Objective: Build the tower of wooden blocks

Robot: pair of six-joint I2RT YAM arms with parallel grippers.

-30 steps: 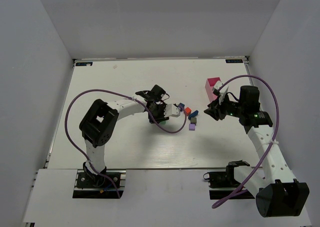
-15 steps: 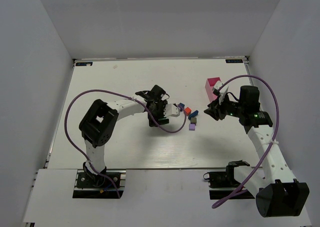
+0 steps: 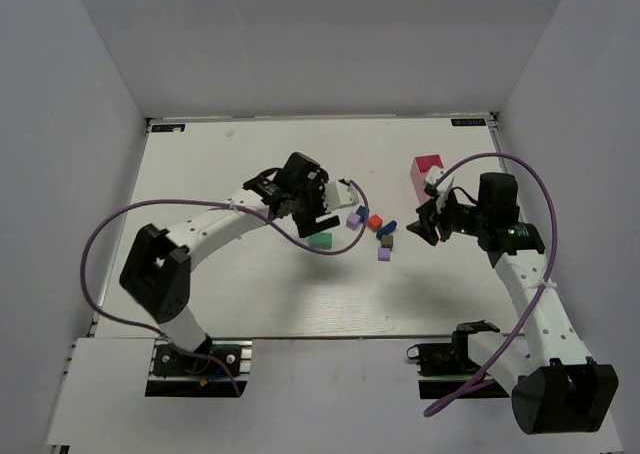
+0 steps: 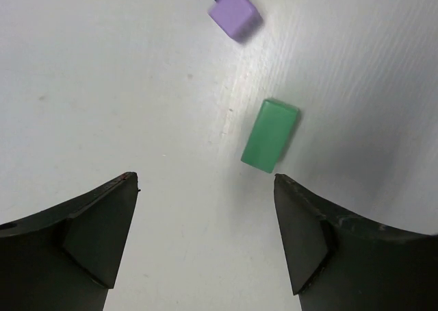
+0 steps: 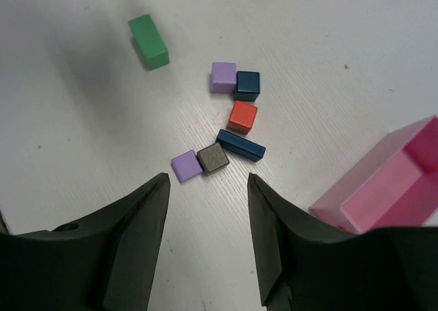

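The wood block tower is a loose cluster of small blocks point(image 5: 233, 122) lying flat on the white table: two purple, a dark blue cube, a red-orange one point(image 3: 375, 222), a long dark blue one and a brown one point(image 5: 213, 159). A green block point(image 3: 320, 240) lies alone to their left, also visible in the left wrist view point(image 4: 270, 135). My left gripper point(image 3: 328, 212) hovers just above and behind the green block, open and empty point(image 4: 205, 177). My right gripper point(image 3: 425, 226) sits right of the cluster, open with nothing between its fingers point(image 5: 209, 177).
A pink rectangular tray point(image 3: 428, 172) stands behind my right gripper, close to its right finger point(image 5: 383, 188). Purple cables loop off both arms. White walls enclose the table on three sides.
My left gripper has opened, released the green block onto the table and drawn straight up. The right gripper's jaws have widened slightly.
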